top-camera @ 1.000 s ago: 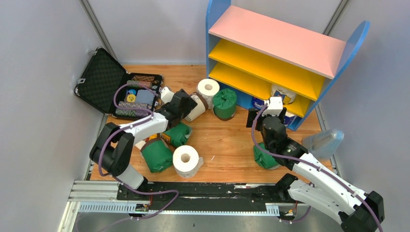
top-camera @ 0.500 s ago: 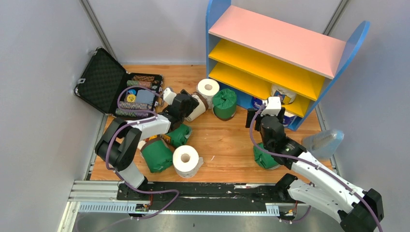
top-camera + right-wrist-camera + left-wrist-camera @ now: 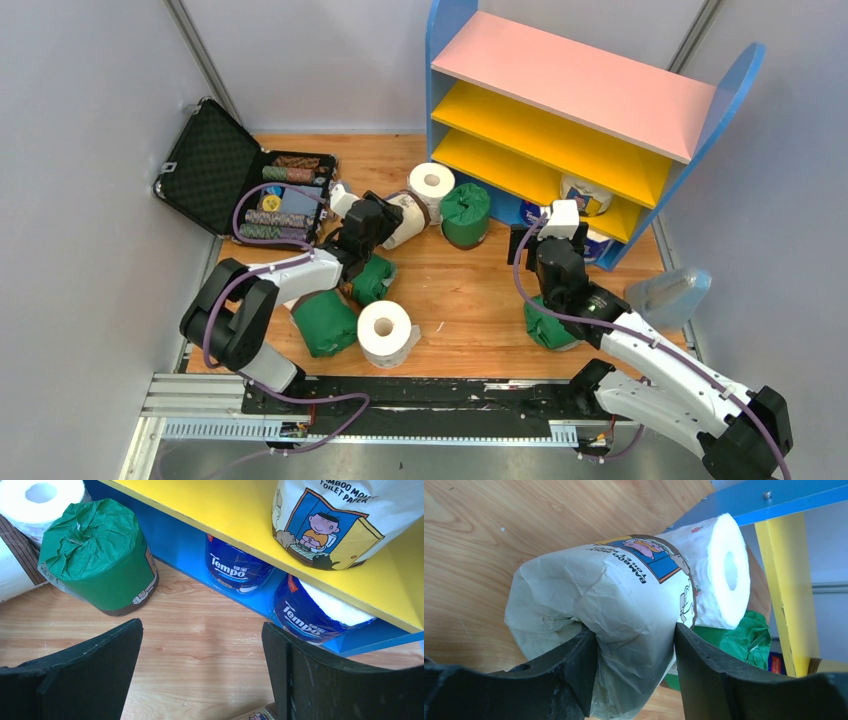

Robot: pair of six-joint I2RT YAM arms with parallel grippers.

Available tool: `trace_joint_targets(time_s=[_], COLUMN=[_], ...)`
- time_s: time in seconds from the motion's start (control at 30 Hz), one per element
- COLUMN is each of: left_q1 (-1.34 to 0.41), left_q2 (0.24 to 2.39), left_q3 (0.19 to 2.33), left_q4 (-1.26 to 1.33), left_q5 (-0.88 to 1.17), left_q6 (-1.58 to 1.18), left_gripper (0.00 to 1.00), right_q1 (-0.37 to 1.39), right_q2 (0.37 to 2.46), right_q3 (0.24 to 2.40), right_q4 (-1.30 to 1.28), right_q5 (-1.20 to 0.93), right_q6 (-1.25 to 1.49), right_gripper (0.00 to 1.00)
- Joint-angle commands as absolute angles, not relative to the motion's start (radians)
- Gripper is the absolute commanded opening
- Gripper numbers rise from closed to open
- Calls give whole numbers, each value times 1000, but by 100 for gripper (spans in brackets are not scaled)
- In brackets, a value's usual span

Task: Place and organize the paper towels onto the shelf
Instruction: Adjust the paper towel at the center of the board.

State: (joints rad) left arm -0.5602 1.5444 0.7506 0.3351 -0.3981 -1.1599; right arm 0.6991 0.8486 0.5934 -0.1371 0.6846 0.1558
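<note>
A green-wrapped roll (image 3: 97,555) stands upright on the counter (image 3: 200,645); a cream-wrapped roll (image 3: 614,595) lies sideways nearby. Two blue Tempo rolls (image 3: 235,565) sit under the lowest yellow board (image 3: 210,505) of the shelf (image 3: 570,85), a cartoon-labelled roll (image 3: 345,520) atop it.

White-shelled arms (image 3: 300,270) with black joints; purple cables (image 3: 238,210) looped alongside; black, wedge-shaped end effector fingers (image 3: 724,680).

Cream roll (image 3: 350,520) is cut off by top edge, blue rolls (image 3: 235,565) are half hidden by yellow shelf board (image 3: 200,510), & green roll (image 3: 542,328) is not covered by rt arm (image 3: 650,352).
</note>
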Motion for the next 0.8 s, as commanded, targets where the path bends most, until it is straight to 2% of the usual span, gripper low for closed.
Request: trace_joint_targets(time_s=[0.0, 0.17, 0.23, 0.57, 0.63, 0.77], left_q1=[-558, -559, -566, -617, -635, -688], left_q2=[1498, 1518, 1516, 1404, 1380, 1352], left_q3=[779, 801, 805, 858, 892, 1006], left_q4=[435, 448, 447, 263, 210, 10], left_q5=[-369, -318, -321, -386, -382, -386], left_q6=[-1129, -1120, -1102, -953, -879, -742], left_gripper=[62, 61, 58, 22, 17, 14], right_q1=[701, 701, 701, 701, 701, 701], right_q2=[850, 848, 847, 835, 831, 819], right_q3=[615, 615, 615, 612, 612, 609], right_q4=[-110, -110, -110, -112, -111, -112], right_q5=[705, 704, 704, 704, 703, 702], right_q6=[160, 160, 160, 161, 161, 165], right_gripper=[91, 91, 91, 91, 91, 91])
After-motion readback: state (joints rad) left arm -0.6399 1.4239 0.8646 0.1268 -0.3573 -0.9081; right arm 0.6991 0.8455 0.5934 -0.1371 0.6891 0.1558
